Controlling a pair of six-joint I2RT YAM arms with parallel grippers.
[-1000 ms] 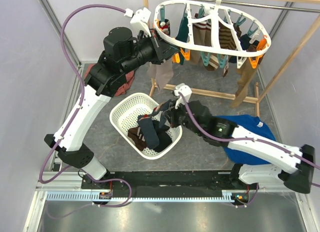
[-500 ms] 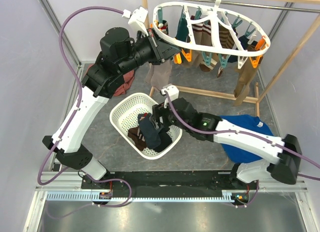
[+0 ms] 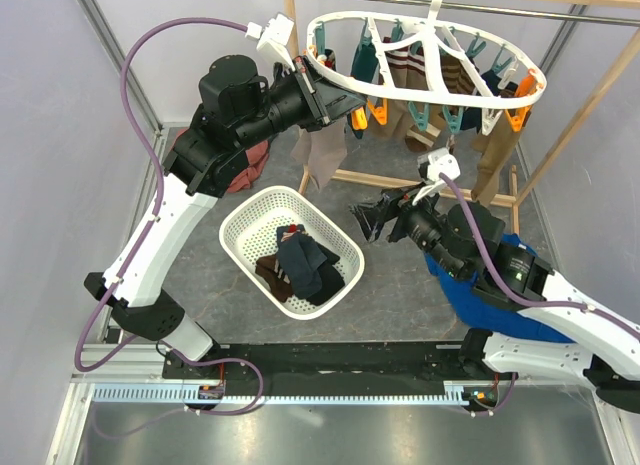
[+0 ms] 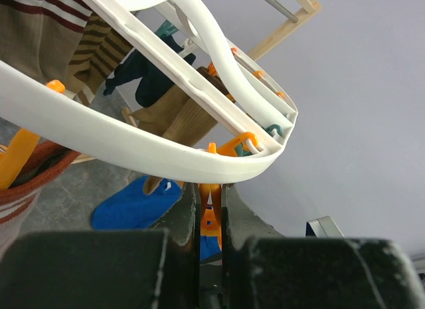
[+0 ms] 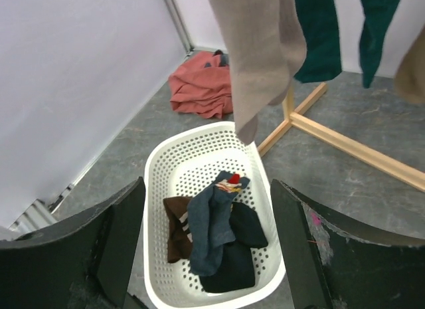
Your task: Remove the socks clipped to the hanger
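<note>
Grey floor (image 3: 400, 295) | basket (image 3: 243, 225) holds socks (image 3: 305, 265) | left hand (image 3: 338, 97) pinching orange clip (image 4: 211, 219) | right hand (image 5: 207, 186) released

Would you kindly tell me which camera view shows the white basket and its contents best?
The right wrist view: the basket fills the middle of the frame, with navy, brown and black socks plainly visible inside. The top external view shows it whole but smaller; the left wrist view does not show it.

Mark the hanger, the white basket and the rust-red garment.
hanger (image 4: 99, 129), left wrist view, near rim.
white basket (image 5: 199, 166), right wrist view, bare perforated floor.
rust-red garment (image 5: 199, 90), right wrist view, crumpled middle.
</note>
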